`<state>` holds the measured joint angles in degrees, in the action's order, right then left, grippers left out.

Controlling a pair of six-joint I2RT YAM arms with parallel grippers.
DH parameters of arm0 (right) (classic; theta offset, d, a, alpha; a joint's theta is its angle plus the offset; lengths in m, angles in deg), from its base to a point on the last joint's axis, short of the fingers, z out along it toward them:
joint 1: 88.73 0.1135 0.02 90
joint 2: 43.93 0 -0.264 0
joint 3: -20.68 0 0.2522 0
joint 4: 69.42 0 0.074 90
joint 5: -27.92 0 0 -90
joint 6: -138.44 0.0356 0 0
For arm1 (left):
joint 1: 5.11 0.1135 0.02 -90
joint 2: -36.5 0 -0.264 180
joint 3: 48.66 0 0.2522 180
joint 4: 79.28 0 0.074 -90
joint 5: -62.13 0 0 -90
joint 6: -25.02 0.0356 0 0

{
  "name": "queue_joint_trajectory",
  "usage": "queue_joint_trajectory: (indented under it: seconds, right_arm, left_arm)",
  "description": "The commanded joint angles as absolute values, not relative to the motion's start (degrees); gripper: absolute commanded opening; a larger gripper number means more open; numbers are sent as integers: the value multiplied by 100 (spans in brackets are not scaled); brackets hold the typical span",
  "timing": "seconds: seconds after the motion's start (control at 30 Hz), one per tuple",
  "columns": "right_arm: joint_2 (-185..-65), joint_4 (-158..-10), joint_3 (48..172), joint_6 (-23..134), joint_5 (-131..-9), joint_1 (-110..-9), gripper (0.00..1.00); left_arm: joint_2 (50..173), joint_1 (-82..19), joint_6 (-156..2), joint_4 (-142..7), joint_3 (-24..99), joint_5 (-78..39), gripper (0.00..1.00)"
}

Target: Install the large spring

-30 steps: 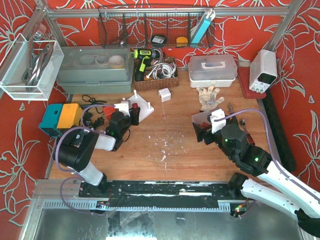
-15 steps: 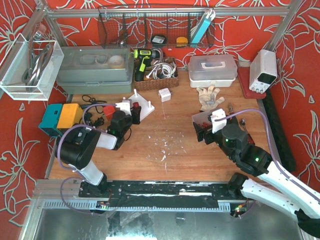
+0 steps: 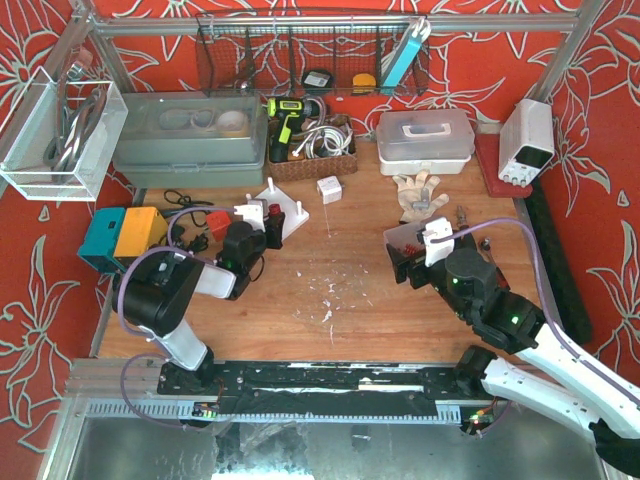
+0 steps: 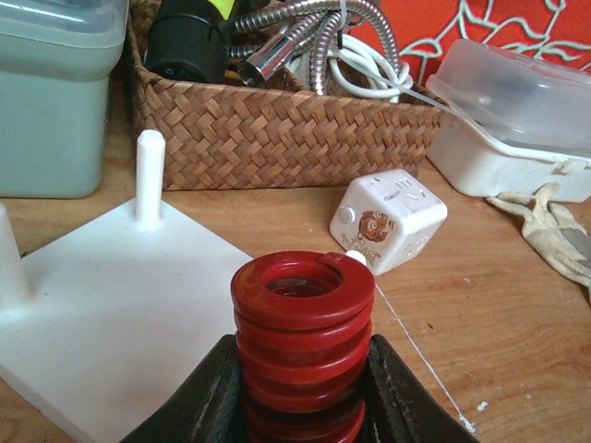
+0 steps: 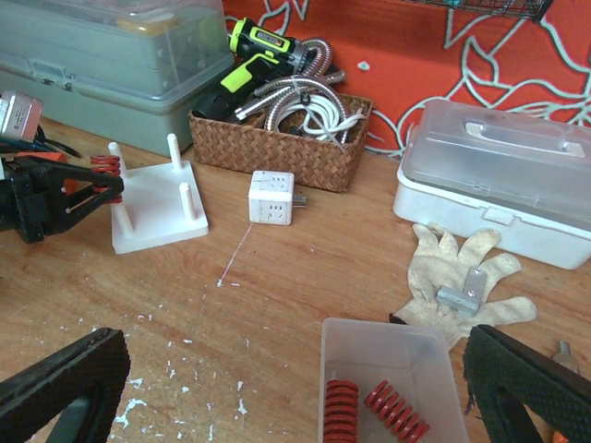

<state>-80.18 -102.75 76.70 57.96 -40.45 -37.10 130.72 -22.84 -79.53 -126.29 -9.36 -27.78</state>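
Note:
My left gripper (image 3: 258,228) is shut on a large red spring (image 4: 303,332) and holds it upright over the near edge of the white peg base (image 4: 120,295). A white peg tip (image 4: 355,259) shows just behind the spring's top coil. Other pegs (image 4: 150,175) stand free. From the right wrist view the spring (image 5: 105,173) sits at the left side of the base (image 5: 159,226). My right gripper (image 5: 295,388) is open and empty, above a clear bin (image 5: 388,346) holding two red springs (image 5: 340,411).
A white plug cube (image 5: 272,197), a wicker basket (image 5: 277,138) with hose and drill, a white lidded box (image 5: 503,180) and a work glove (image 5: 462,277) lie beyond. A grey-green toolbox (image 3: 190,140) and a teal-orange box (image 3: 122,236) stand left.
My left gripper has shifted slightly toward the white base with the spring in it. The right arm has not moved.

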Motion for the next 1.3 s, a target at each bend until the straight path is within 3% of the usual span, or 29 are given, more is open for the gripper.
queue_joint_trajectory:
  seconds: [0.0, 0.57, 0.83, 1.27]
  right_arm:
    - [-7939, -10219, 7635, 5755, -4114, -3756, 99]
    - [-7913, -10186, 7583, 5766, -4125, -3763, 99]
    - [-7852, -10179, 7592, 5768, -4180, -3781, 99]
    - [-7813, -10187, 7576, 5774, -4217, -3797, 99]
  left_arm:
    - [13168, -2312, -7829, -12816, -807, -3002, 16]
    - [13130, -2286, -7818, -12753, -825, -2945, 16]
    - [13098, -2295, -7685, -11897, -496, -3250, 22]
    - [12957, -2346, -7633, -12426, -567, -2927, 19]
